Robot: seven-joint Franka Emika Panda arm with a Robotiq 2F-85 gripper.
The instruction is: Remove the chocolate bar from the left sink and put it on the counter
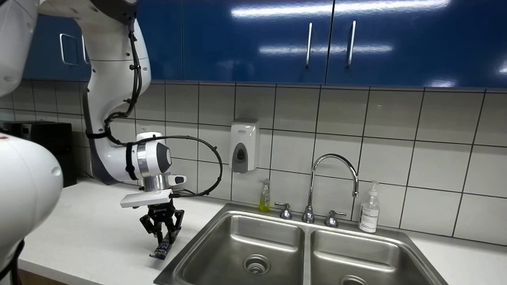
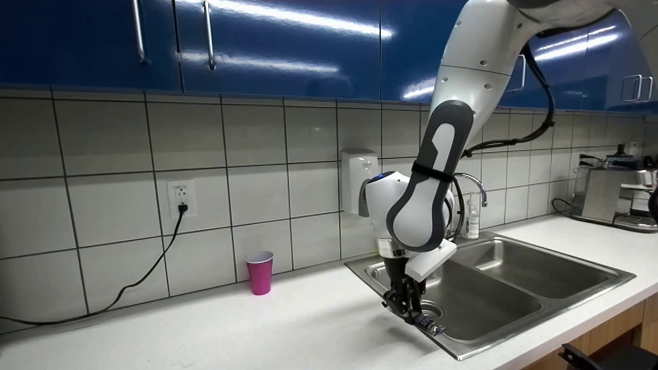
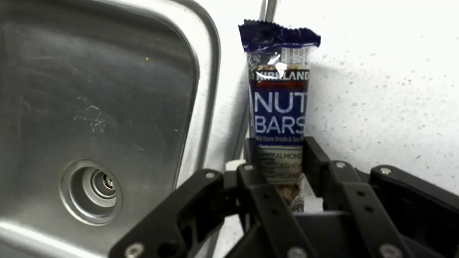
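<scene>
The chocolate bar, a slim wrapped nut bar (image 3: 279,107), shows in the wrist view between my fingers, its far end sticking out beyond them. It also shows in both exterior views (image 1: 161,251) (image 2: 429,325). My gripper (image 3: 279,157) points down and is shut on the bar's sides; it shows in both exterior views (image 1: 167,236) (image 2: 414,314). The bar is low over the counter (image 1: 87,229) (image 2: 195,339) (image 3: 380,86), beside the left sink's outer rim. Whether it touches the counter cannot be told. The left sink (image 1: 269,229) (image 2: 478,303) (image 3: 107,96) holds no bar.
A pink cup (image 2: 260,273) stands on the counter by the wall. The faucet (image 1: 313,190), a yellow-green bottle (image 1: 264,196) and a pump bottle (image 1: 369,209) line the sink's back. A soap dispenser (image 1: 244,144) hangs on the tiles. A cord (image 2: 149,272) runs along the wall.
</scene>
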